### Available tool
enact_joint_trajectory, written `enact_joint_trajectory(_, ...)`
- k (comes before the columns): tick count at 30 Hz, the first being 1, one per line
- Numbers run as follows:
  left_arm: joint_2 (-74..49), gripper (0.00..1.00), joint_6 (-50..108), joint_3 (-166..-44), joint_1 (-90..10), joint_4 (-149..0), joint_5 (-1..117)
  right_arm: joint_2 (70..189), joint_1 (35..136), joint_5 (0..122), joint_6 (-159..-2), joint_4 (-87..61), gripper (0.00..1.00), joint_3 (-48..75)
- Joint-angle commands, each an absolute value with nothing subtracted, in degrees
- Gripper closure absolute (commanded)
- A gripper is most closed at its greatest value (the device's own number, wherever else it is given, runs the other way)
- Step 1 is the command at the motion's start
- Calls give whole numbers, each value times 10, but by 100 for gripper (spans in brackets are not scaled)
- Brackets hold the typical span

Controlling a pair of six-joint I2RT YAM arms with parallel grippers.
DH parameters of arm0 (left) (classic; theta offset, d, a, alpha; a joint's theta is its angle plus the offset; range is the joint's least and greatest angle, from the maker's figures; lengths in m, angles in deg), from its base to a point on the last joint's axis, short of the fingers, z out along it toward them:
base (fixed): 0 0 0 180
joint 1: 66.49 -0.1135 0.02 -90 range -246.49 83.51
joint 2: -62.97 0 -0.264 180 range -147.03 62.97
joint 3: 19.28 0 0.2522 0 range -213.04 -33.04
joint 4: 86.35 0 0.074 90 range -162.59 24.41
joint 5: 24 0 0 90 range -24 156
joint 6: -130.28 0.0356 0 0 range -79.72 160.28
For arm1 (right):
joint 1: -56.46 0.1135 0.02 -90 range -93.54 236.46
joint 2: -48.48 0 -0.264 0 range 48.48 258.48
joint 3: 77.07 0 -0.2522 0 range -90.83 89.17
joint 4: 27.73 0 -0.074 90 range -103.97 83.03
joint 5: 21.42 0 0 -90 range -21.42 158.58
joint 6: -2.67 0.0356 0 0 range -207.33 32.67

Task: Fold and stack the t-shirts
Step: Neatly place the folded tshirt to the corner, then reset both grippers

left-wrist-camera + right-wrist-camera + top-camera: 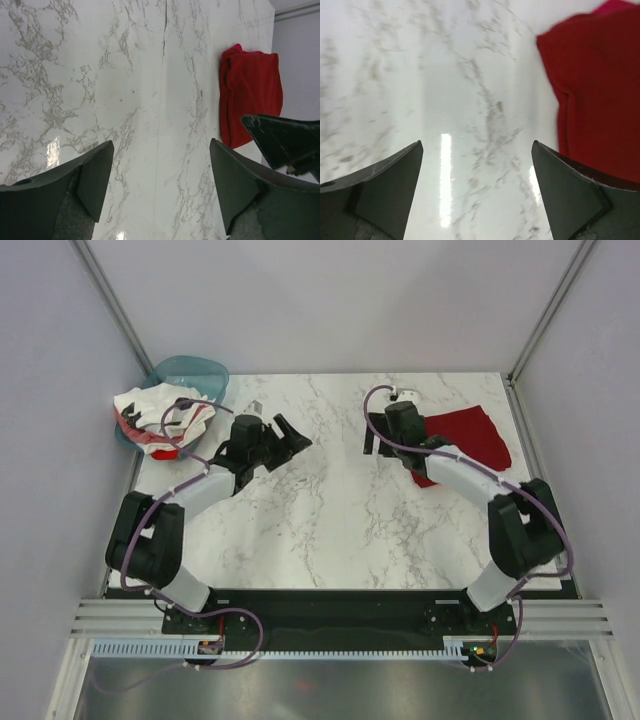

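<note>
The right arm (455, 465) hides part of the red t-shirt (475, 435).

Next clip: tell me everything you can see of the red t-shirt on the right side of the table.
The red t-shirt is soft dark-red cloth, folded over on itself into a rough rectangle with layered edges and a visible seam. It lies flat on the marble table near the far right corner. From above, the right arm crosses over its near-left part. The open right claw hovers over bare table beside it, holding nothing.
</note>
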State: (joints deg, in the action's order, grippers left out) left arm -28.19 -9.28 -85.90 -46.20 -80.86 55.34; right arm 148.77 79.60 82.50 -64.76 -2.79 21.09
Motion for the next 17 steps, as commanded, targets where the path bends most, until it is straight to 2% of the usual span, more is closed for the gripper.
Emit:
enact_joint_trajectory(1, -221, 13, -60, -847, -456, -824, 566, 1365, 841, 842, -662, -111, 2, 252)
enact_joint_trajectory(2, -208, 1, -55, -829, -455, -823, 570, 1347, 847, 843, -658, -110, 2, 270)
enact_joint_trajectory(7, -67, 0, -16, -744, -443, -844, 638, 1225, 863, 817, -623, -135, 2, 342)
enact_joint_trajectory(10, 2, 0, -5, -688, -433, -867, 675, 1146, 866, 821, -606, -201, 2, 434)
enact_joint_trajectory(13, 30, 0, -2, -648, -432, -892, 688, 1094, 866, 855, -596, -241, 2, 517)
enact_joint_trajectory(17, 38, 0, -3, -627, -431, -910, 678, 1089, 866, 848, -601, -266, 2, 532)
